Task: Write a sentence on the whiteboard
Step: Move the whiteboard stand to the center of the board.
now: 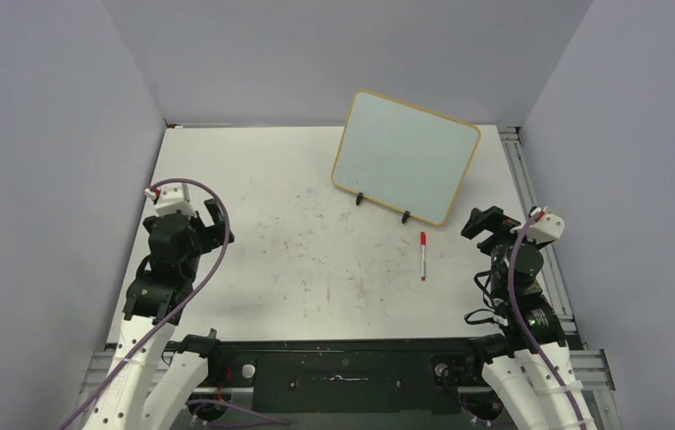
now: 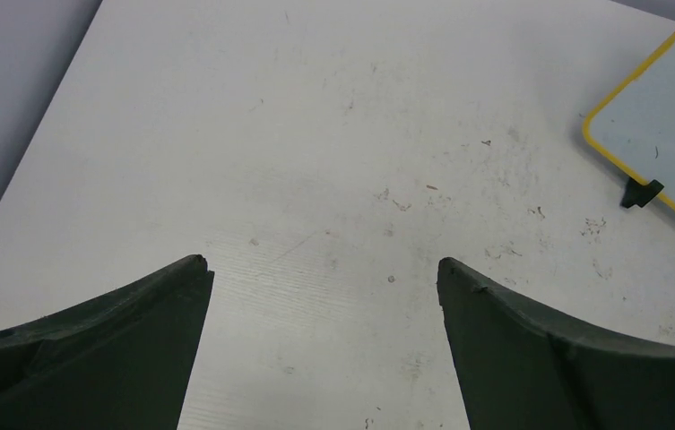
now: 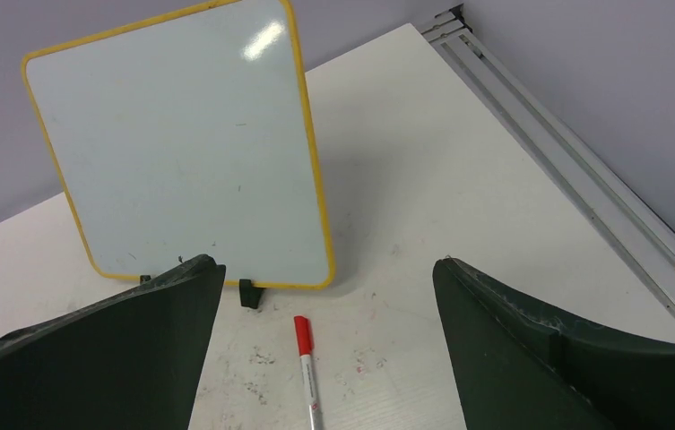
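Standing whiteboard seen ahead of two spread claws

The whiteboard (image 1: 405,157) is seen propped upright and leaned back on two black clip feet (image 1: 360,199), at the far right part of the table (image 1: 298,224), close to the back wall. The right claw (image 1: 481,221) is held with its jaws spread wide and nothing pinched between them; the board is found ahead of it and a little to its left, near but apart. A red-capped marker (image 1: 423,255) is laid flat on the table between the board's feet and this claw, touched by neither. The left claw (image 1: 217,224) is likewise spread wide and empty, held above the left side of the table, with the board placed well apart from it, off to its right.
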Motion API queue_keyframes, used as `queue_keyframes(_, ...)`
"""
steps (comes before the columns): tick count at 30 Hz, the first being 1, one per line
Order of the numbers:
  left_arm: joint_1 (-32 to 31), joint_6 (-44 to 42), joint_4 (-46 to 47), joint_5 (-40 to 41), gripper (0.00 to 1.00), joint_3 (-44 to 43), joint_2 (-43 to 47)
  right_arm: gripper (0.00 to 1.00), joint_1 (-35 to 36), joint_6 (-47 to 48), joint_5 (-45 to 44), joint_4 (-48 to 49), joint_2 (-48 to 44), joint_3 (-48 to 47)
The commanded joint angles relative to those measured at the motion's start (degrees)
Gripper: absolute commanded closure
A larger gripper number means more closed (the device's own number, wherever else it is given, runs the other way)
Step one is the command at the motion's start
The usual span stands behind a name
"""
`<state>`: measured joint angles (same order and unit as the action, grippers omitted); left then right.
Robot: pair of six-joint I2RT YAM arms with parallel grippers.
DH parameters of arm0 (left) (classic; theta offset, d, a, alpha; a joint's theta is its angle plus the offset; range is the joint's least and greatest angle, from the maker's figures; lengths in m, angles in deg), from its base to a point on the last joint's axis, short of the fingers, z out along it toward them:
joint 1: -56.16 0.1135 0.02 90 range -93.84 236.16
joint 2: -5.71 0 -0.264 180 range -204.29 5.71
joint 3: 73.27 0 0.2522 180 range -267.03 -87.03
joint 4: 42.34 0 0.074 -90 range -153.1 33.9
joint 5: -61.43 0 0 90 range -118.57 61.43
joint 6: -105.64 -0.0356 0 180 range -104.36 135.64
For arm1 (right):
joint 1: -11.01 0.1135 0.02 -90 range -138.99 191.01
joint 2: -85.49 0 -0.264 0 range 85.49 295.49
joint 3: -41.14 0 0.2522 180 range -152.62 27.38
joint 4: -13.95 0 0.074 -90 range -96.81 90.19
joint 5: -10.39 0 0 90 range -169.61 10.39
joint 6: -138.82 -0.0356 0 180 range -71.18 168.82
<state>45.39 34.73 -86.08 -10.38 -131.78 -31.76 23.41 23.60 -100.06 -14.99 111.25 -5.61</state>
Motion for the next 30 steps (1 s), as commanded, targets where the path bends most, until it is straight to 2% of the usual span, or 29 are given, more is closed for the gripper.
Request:
queue_keyframes(1,0.37,0.53,0.05,-0.48,0.04,-2.39,-2.19,0.10,-0.07,-0.31,-0.97,-0.04,-0.38,-1.56)
queue_keyframes(6,0.45,-0.06,1.02,-2.22,0.04,-1.46,-1.68,0.10,-0.11,0.07,-0.23,0.17,-1.01,-2.00)
queue_keyframes(10,-0.47,-2.44,3.39,-11.39,0.04,-0.29,-2.74,0.10,-0.03,0.18,0.60,-0.33,0.11,-2.08)
queue_keyframes(13,-5.21,1.35,5.42,-13.59,0.04,-0.25,-5.70,0.10,-0.05,0.35,2.53,-0.82,1.28,-2.48)
queue_keyframes(15,-11.36,4.27,7.91,-12.07,0.04,-0.20,-8.55,0.10,-0.06,0.34,3.48,-1.57,2.02,-3.13)
queue_keyframes(18,-21.97,6.93,14.17,-6.74,0.04,-0.44,-15.23,0.10,-0.06,0.42,5.43,-2.62,2.81,-3.84)
queue_keyframes(21,-28.02,8.18,19.85,-6.08,0.04,-2.60,-23.17,0.10,-0.06,0.09,5.97,-4.52,3.32,-4.63)
queue_keyframes(27,-31.17,8.94,33.18,-9.56,0.04,-7.04,-38.91,0.10,0.05,-0.65,8.29,-6.86,2.24,-4.17)
queue_keyframes(30,-31.69,7.87,36.72,-9.39,0.00,-10.18,-46.34,0.10,0.08,-0.75,9.16,-6.46,1.33,-3.92)
